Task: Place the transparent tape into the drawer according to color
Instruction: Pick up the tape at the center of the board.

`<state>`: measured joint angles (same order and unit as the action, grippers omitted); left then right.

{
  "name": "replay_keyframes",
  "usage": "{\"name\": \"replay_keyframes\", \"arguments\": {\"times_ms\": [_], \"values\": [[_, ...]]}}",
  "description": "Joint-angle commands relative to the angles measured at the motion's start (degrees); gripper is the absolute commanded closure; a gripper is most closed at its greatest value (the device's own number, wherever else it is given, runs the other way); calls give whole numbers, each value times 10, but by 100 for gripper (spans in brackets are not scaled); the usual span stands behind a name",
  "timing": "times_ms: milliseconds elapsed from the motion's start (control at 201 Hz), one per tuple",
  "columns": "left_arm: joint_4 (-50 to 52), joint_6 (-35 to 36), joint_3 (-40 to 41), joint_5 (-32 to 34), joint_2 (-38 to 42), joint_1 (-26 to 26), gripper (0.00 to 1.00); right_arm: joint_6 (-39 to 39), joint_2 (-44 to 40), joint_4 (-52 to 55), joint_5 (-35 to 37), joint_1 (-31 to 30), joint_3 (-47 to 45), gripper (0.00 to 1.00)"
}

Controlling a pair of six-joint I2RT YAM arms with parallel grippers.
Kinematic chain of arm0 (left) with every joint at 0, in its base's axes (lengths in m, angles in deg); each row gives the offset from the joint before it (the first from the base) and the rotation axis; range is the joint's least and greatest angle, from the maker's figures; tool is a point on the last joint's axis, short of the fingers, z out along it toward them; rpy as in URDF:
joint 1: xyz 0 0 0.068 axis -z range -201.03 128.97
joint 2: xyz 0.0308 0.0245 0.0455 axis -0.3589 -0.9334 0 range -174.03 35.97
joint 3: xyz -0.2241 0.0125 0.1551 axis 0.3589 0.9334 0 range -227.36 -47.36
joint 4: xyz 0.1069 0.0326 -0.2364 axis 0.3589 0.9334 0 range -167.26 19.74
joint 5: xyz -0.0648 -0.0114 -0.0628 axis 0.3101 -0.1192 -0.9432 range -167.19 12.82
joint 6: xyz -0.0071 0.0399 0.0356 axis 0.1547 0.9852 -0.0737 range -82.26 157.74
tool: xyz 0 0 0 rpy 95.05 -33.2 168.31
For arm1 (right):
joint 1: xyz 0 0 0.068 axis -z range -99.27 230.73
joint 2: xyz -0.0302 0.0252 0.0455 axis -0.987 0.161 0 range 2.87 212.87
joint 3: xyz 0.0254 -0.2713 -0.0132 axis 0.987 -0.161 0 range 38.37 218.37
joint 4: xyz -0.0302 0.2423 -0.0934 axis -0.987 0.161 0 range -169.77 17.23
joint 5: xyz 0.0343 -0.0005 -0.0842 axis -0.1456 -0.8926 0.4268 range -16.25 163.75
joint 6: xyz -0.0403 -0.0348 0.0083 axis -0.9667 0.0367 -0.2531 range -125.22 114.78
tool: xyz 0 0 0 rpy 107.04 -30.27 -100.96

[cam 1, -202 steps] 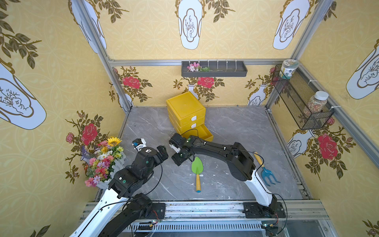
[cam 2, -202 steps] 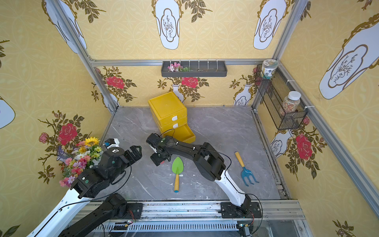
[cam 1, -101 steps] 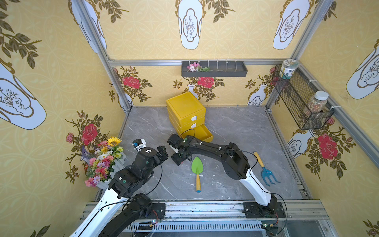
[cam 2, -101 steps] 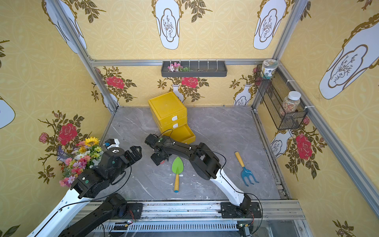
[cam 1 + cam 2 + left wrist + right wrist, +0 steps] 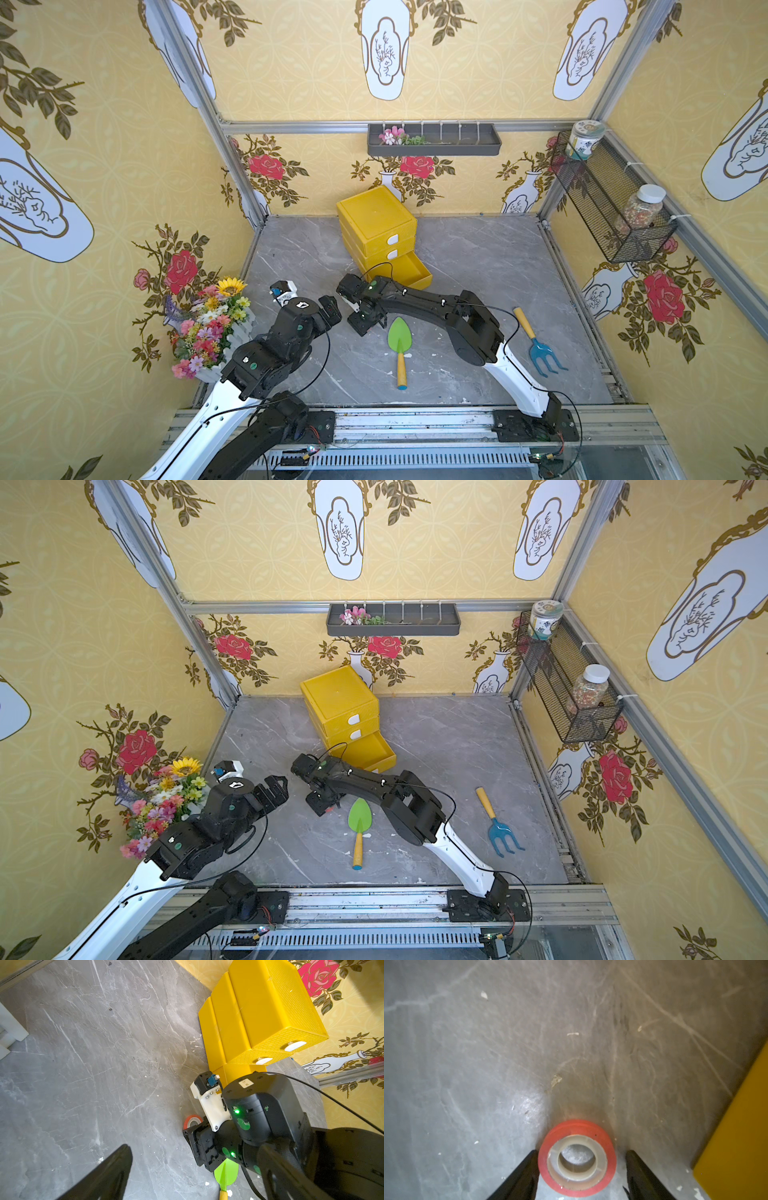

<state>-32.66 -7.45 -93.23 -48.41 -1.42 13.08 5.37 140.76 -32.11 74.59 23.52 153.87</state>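
Item: red tape roll (image 5: 577, 1158), lying flat on the grey tabletop (image 5: 488, 1053), near the yellow drawer (image 5: 737, 1136).
Handling: likely light, stiff, glossy and slippery; grip across the outer rim.
My right gripper (image 5: 582, 1151) straddles it, jaws spread, not yet pinching.
My left gripper (image 5: 276, 785) hangs wide and empty.

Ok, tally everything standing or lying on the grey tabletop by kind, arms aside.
Red tape rolls: 1
Garden tools: 2, green trowel and blue rake
Yellow drawer units: 1
Flower arrangements: 1
Total: 5
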Motion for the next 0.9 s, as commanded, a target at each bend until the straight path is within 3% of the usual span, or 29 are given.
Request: {"name": "replay_keyframes", "arguments": {"times_ms": [0, 403, 891], "values": [[-4, 4, 1, 4, -3, 0, 0, 0, -2, 8, -22, -1, -9, 36], [-6, 4, 2, 1, -10, 0, 0, 7, -40, -44, -90, 5, -55, 44], [-7, 4, 3, -4, -15, 0, 0, 22, -121, -82, -110, 10, -126, 45]]}}
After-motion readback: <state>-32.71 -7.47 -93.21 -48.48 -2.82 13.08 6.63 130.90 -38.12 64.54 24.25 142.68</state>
